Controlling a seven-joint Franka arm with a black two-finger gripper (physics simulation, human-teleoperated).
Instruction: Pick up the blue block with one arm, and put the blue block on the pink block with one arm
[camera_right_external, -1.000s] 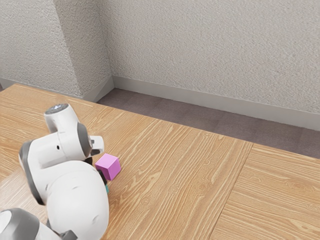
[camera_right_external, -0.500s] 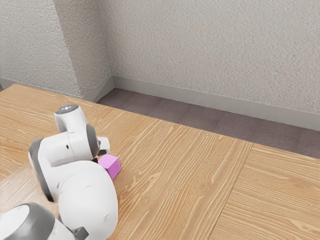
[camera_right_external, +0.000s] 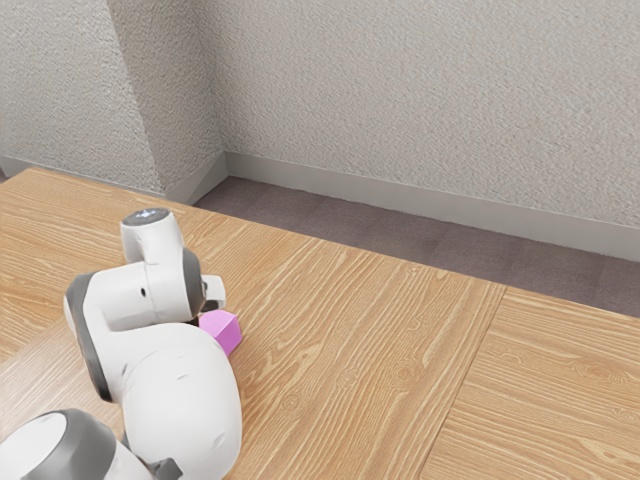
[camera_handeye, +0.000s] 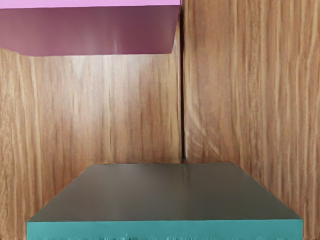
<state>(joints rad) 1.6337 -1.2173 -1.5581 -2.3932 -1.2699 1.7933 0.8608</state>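
Note:
The pink block (camera_right_external: 224, 328) lies on the wooden table (camera_right_external: 400, 350), partly covered by my arm's white links (camera_right_external: 150, 330). The same pink block (camera_handeye: 90, 30) appears in the wrist view, a short way ahead of my hand. The blue block (camera_handeye: 165, 200), teal on its top face and dark on its side towards the pink block, sits right under my hand, on or just above the table. A strip of bare wood separates the two blocks. My gripper is hidden behind the arm in the exterior view.
A seam between the table's boards (camera_handeye: 182, 100) passes beside the pink block's edge. The tabletop stretches toward the exterior view's right. A textured wall (camera_right_external: 420, 90) and a grey floor strip (camera_right_external: 430, 240) lie beyond the table's far edge.
My arm has shifted toward the exterior view's right and now covers more of the pink block. The sliver of teal block seen beside the arm a second ago is now hidden.

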